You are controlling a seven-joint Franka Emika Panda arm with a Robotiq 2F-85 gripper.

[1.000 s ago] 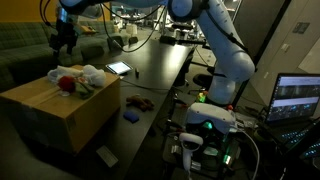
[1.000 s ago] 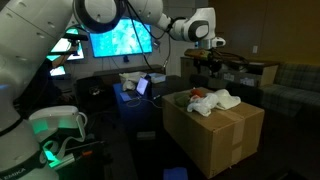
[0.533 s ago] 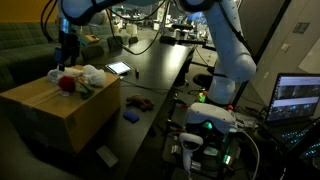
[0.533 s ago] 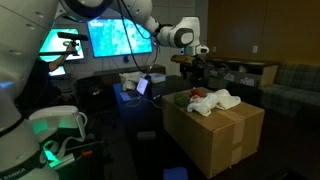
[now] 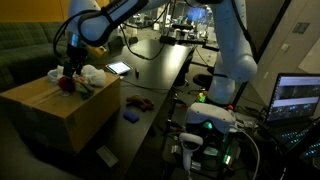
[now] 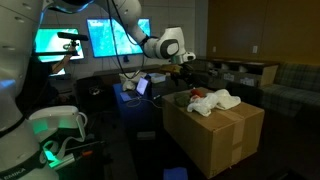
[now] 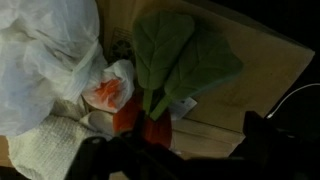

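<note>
Hovers with end effector apparently spread wide and empty just above the red fabric radish with broad green leaves, lying on the brown cardboard box. Risks pinching the crumpled white plastic touching it, or catching only a leaf and slipping

One box — one toy radish, two cloths
</note>
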